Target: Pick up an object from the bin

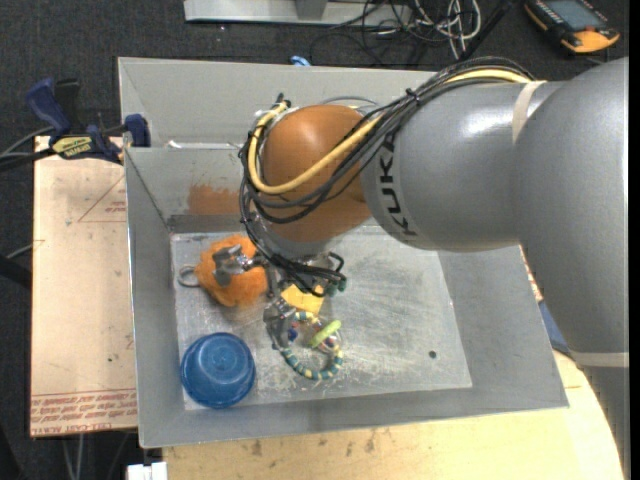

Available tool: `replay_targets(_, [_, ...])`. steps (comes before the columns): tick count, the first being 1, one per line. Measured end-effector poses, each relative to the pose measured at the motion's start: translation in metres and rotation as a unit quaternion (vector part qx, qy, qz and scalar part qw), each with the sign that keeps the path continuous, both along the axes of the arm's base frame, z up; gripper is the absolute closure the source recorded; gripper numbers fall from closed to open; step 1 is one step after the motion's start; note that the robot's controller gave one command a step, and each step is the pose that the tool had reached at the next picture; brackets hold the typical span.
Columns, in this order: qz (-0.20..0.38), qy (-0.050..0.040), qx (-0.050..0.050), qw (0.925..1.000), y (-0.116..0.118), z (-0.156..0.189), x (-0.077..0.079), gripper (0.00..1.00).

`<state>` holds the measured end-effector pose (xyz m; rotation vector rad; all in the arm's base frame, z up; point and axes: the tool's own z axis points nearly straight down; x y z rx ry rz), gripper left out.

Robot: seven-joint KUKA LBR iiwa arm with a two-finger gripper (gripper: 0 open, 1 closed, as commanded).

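In the middle of the bin (440, 318), the gripper (287, 303) hangs low over one small yellow piece (303, 300); open or closed, cannot tell. Count: one orange rounded thing (238, 280) just left of the gripper, one metal ring (188, 274) at its left side; one blue cup (217, 370) at front left; one beaded tangle (312, 353), green and white, just in front. Arm (470, 168) reads "KUKA" in black. Bin floor: scratched grey metal. Dark floor around, cables (430, 3) beyond the far rim.
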<state>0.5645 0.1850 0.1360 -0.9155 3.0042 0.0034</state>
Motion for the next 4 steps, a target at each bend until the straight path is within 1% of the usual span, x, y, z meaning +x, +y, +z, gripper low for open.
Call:
replay_targets(1, [-0.002,-0.0064,0.002,1.0,0.003,-0.032,0.036,0.0])
replay_targets(2, [-0.027,-0.0013,0.001,0.9996,-0.018,-0.063,0.032,1.0])
replay_targets(3, [-0.027,-0.0012,0.001,0.9996,-0.018,-0.063,0.032,1.0])
replay_targets(4, [-0.024,-0.0024,0.002,0.9997,-0.024,-0.063,0.031,1.0])
